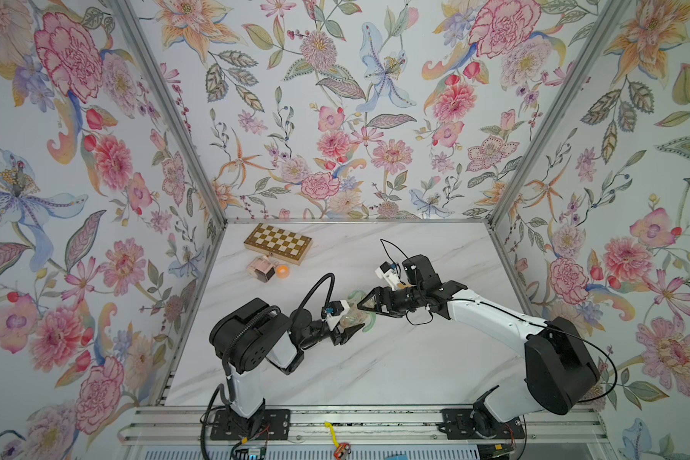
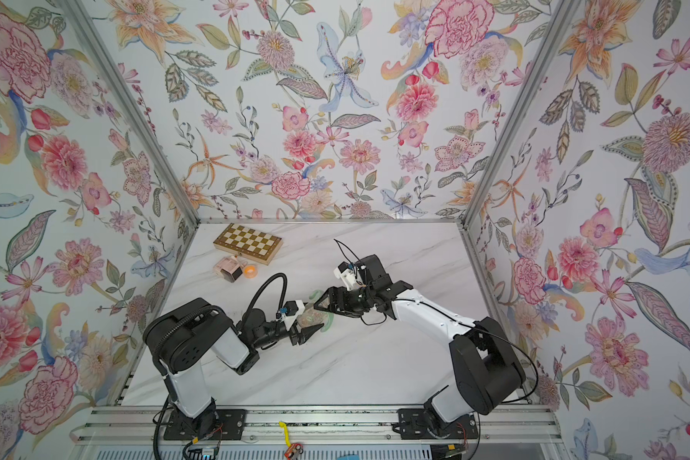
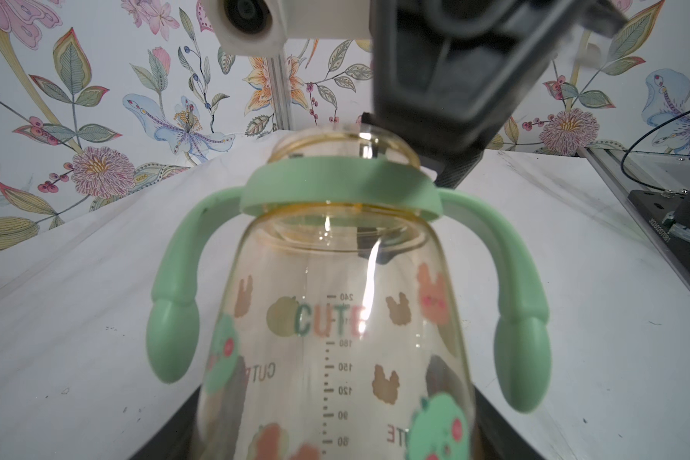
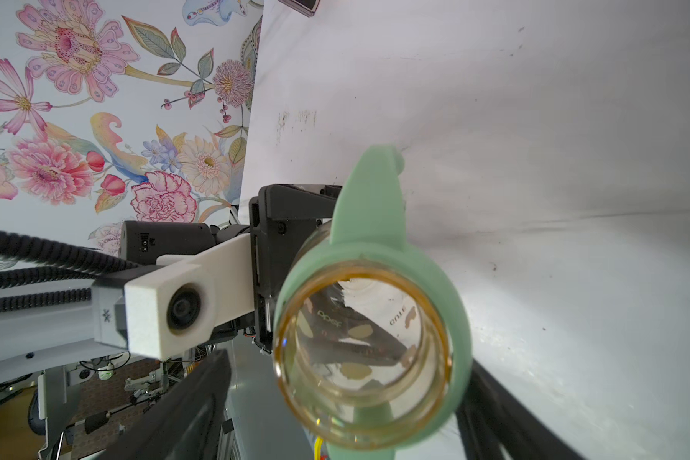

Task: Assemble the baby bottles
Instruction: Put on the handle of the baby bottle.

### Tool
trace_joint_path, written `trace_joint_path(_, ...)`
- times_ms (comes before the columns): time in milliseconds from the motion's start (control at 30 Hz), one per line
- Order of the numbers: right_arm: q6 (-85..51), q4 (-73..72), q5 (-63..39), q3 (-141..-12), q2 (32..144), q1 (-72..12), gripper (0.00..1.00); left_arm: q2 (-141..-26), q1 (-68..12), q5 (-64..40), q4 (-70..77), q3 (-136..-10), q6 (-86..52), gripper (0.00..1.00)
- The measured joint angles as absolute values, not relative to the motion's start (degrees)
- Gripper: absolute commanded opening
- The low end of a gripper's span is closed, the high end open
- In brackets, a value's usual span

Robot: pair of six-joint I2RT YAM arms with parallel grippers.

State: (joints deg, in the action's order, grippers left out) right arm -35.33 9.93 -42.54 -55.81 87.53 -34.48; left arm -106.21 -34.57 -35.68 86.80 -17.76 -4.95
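The baby bottle is a clear amber-tinted body with printed animals, held above the table near its middle. My left gripper is shut on its lower body, also seen in both top views. A pale green handle ring sits round the neck, and the mouth is uncovered. My right gripper is open, its fingers on either side of the neck without gripping it. A small orange-yellow collar lies at the back left.
A folded chessboard lies at the back left of the marble table. A pink-and-brown cube-shaped box stands just in front of it. Flowered walls close in three sides, and a metal rail runs along the front.
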Motion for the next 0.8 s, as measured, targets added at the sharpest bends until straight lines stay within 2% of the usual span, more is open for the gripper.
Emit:
trace_joint_path(200, -35.2, 9.0, -42.9, -57.5, 92.2, -36.4, 0.82, -106.0, -35.2, -35.6, 86.8, -17.7, -5.0, 0.0)
trace_joint_path(267, -35.0, 9.4, -42.7, -58.2, 93.1, -36.5, 0.74, -105.9, -35.2, -35.5, 86.8, -17.8, -5.0, 0.0)
trace_joint_path(400, -33.8, 12.0, -40.8, -60.1, 93.6, -37.2, 0.51, -105.8, -35.3, -34.9, 86.8, -17.7, -5.1, 0.1)
trace_joint_path(467, -32.8, 14.2, -38.9, -61.7, 93.6, -37.8, 0.41, -105.8, -35.3, -34.3, 86.9, -17.8, -5.2, 0.24)
trace_joint_path(633, -29.5, 21.3, -33.0, -65.8, 93.6, -39.9, 0.31, -106.0, -35.4, -34.0, 87.2, -17.8, -5.4, 0.72)
trace_joint_path(667, -29.0, 22.4, -31.9, -66.4, 93.6, -40.2, 0.3, -106.1, -35.4, -34.0, 87.3, -17.8, -5.4, 0.75)
trace_joint_path(700, -28.4, 23.6, -30.7, -67.0, 93.6, -40.6, 0.29, -106.3, -35.6, -33.9, 87.3, -18.0, -5.5, 0.82)
trace_joint_path(800, -26.3, 26.9, -28.3, -68.7, 93.7, -41.6, 0.29, -107.4, -35.7, -33.7, 87.3, -18.4, -6.5, 0.84)
